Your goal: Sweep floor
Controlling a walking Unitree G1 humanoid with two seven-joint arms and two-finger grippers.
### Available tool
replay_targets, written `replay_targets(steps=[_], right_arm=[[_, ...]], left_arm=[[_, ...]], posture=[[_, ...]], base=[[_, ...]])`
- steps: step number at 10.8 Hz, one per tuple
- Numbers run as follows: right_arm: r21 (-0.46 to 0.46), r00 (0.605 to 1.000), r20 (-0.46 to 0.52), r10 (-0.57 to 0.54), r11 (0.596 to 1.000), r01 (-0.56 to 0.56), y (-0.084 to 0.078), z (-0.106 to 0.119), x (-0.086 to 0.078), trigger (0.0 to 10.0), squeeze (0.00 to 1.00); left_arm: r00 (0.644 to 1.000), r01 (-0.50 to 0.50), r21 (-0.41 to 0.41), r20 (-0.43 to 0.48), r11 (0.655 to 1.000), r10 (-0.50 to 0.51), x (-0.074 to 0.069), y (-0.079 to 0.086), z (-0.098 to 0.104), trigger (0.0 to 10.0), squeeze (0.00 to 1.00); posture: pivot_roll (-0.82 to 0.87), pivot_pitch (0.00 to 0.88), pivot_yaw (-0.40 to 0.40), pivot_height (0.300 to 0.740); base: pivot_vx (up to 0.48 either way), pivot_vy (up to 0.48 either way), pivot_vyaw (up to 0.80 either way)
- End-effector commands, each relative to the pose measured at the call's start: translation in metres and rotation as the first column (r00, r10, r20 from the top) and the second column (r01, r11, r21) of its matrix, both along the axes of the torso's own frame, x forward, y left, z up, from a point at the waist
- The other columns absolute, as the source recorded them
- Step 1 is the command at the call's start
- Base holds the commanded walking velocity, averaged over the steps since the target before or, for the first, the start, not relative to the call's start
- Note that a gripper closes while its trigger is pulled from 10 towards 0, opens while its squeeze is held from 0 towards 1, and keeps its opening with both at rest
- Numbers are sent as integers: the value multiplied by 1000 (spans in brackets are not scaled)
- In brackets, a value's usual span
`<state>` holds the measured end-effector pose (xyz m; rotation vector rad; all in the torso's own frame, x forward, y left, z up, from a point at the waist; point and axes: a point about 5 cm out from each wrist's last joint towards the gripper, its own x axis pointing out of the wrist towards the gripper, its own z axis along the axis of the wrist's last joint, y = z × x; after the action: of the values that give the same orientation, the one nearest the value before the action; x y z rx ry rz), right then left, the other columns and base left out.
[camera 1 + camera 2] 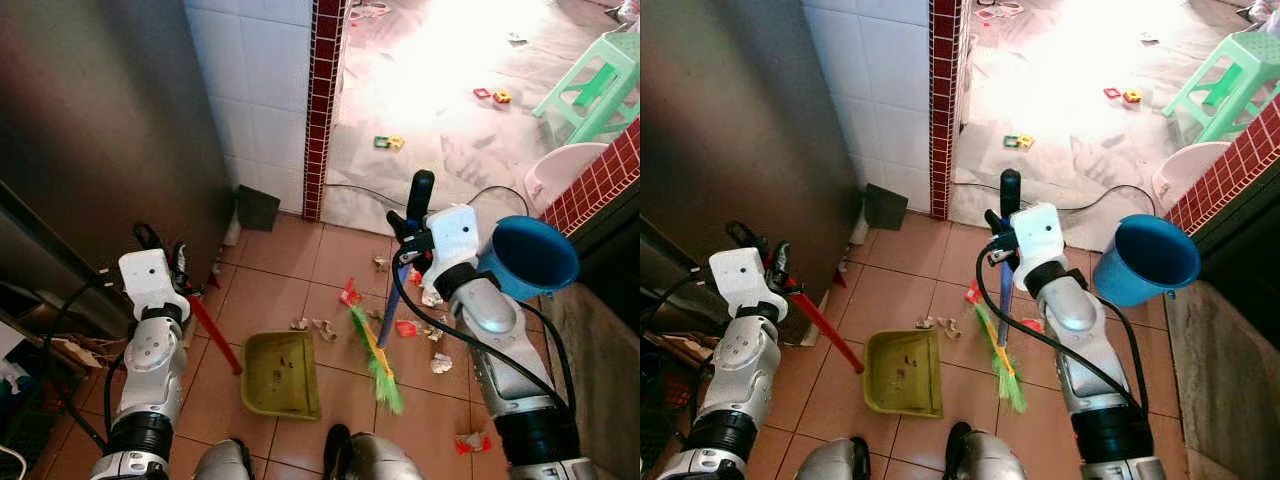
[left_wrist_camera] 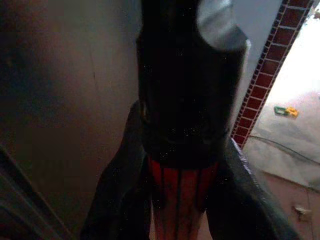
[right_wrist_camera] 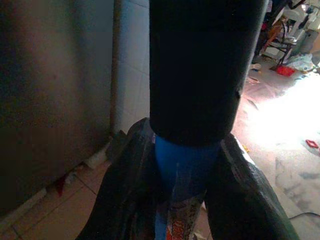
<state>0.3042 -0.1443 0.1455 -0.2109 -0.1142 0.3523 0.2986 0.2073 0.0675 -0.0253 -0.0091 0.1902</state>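
A green dustpan [image 1: 280,373] lies flat on the tiled floor in front of my feet, its red handle [image 1: 215,338] slanting up to my left gripper [image 1: 175,262], which is shut on it. In the left wrist view the fingers [image 2: 122,180] clamp the red handle [image 2: 180,200]. My right gripper [image 1: 410,240] is shut on the broom's blue shaft just below its black grip [image 1: 420,195]. The green and yellow bristles [image 1: 378,365] rest on the tiles just right of the dustpan. Paper scraps [image 1: 323,328] and red wrappers [image 1: 349,295] lie around the bristles.
A steel cabinet [image 1: 100,130] stands close on the left, beside a white tiled wall with a red brick edge [image 1: 325,100]. A blue bucket [image 1: 530,255] sits right of my arm. Farther off are a pink basin [image 1: 560,170], a green stool [image 1: 595,85], a cable [image 1: 360,190] and small toys [image 1: 389,142].
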Motion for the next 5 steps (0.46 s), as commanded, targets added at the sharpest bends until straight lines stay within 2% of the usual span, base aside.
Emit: replay_targets(steps=[1,3,4,5], right_arm=[[-25,1000,24,-9,1000,10,-2,4,1,10000,0],[-28,1000,26,-15,999,16,-4,4,2,10000,0],[-26,1000,26,-15,1000,16,-3,4,2,10000,0],[-25,1000,25,-13,1000,14,-3,3,2,10000,0]], left_arm=[[1000,-2,24,-5,1000,2,0,3,1,10000,1000],[1000,-19,58,-14,998,20,1,5,1,10000,1000],[1000,-18,66,-17,998,19,1,4,1,10000,0],[1000,-17,68,-17,998,18,1,4,1,10000,0]], posture=[[-107,159,-65,740],[-107,159,-64,740],[-106,159,-64,740],[-104,158,-65,740]], base=[[0,0,0],[0,0,0],[0,0,0],[0,0,0]])
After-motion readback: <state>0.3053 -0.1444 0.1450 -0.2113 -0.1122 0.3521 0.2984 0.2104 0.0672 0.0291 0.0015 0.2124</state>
